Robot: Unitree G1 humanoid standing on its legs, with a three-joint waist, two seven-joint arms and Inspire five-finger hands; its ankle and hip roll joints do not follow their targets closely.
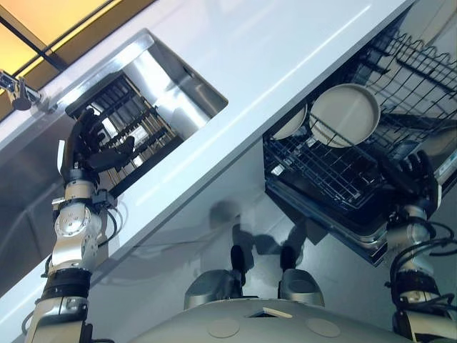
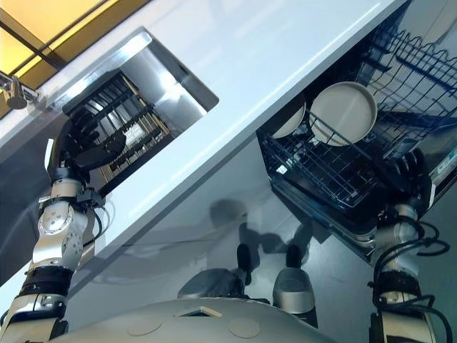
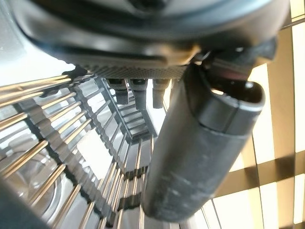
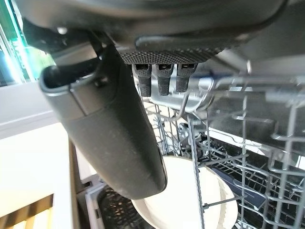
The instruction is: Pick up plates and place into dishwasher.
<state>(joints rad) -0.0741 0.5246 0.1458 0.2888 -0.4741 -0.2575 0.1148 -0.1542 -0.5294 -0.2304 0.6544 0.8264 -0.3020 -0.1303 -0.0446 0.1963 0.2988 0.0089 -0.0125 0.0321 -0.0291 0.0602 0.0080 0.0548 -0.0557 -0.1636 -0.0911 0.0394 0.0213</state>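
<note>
Two white plates stand on edge in the dishwasher's lower rack (image 1: 323, 174): a round one (image 1: 344, 114) in full sight and a second (image 1: 291, 123) half hidden under the counter edge. One of these plates (image 4: 186, 200) shows past my right hand (image 1: 414, 179), which hovers open over the rack's near corner and holds nothing. My left hand (image 1: 93, 146) is over the black dish rack (image 1: 139, 132) in the sink, fingers spread and open, with nothing in it. I see no plate in the sink rack (image 3: 71, 157).
A white counter (image 1: 285, 50) runs between the steel sink (image 1: 178, 78) and the dishwasher. The open dishwasher door (image 1: 343, 232) juts out below the rack. The rack's far side lies beyond the plates. A faucet (image 1: 18, 91) stands at the sink's far side.
</note>
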